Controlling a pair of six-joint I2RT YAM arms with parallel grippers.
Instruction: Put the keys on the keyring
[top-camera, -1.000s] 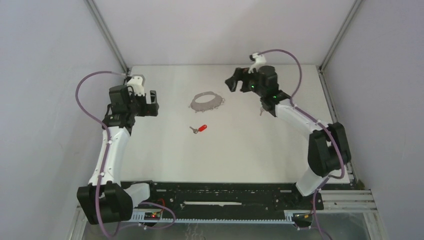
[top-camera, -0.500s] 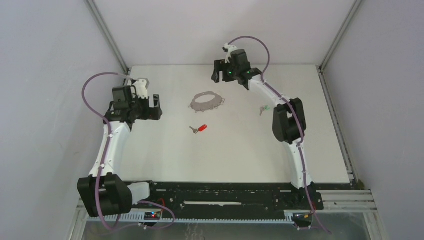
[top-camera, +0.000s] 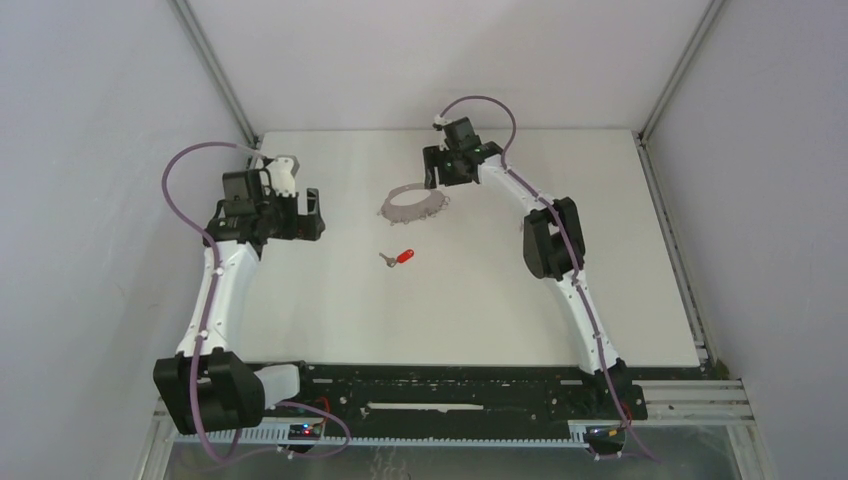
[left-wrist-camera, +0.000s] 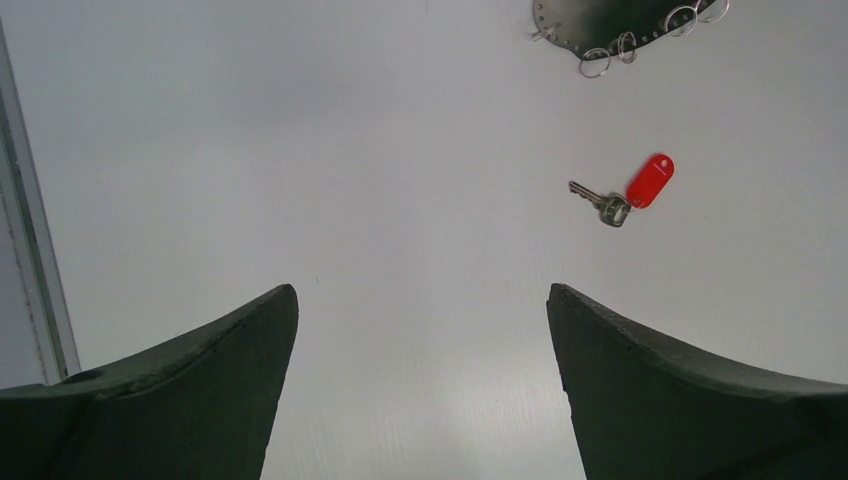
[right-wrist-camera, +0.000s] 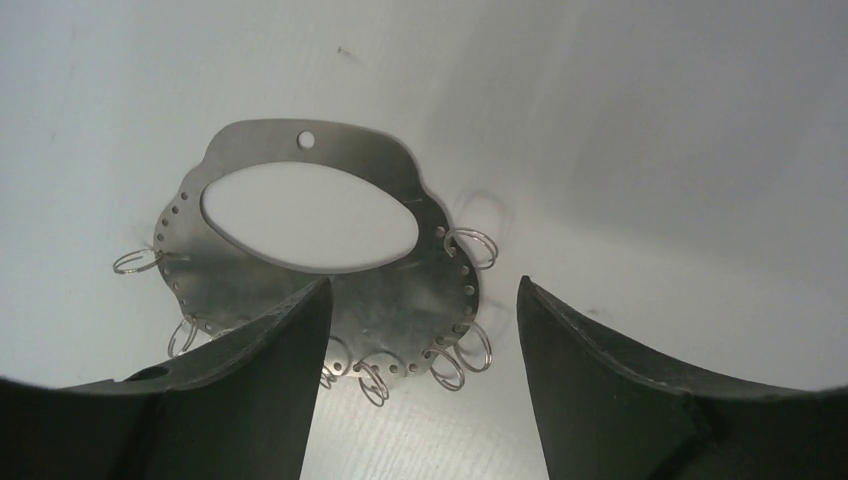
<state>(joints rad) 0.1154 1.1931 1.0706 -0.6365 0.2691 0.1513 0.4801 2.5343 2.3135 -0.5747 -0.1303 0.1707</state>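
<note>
The keyring (top-camera: 413, 204) is a flat grey metal plate with an oval hole and several small wire rings (right-wrist-camera: 478, 245) along its edge; it lies at the table's middle back. One key with a red head (top-camera: 399, 258) lies in front of it, also visible in the left wrist view (left-wrist-camera: 630, 190). My right gripper (top-camera: 435, 172) hovers over the keyring (right-wrist-camera: 260, 140) at its far right edge, jaws (right-wrist-camera: 423, 285) open and empty, with the plate's ringed rim between them. My left gripper (top-camera: 312, 210) is open and empty at the left, well short of the key (left-wrist-camera: 421, 290).
The white table (top-camera: 470, 300) is walled by grey panels with metal corner posts (top-camera: 215, 75). The right arm's elbow (top-camera: 550, 238) stands over the table's right half. The black base rail (top-camera: 450, 385) runs along the near edge.
The right arm swung left and down from the back right to the keyring, its jaws narrowing somewhat; its elbow now covers the green key. The left arm shifted only slightly.
</note>
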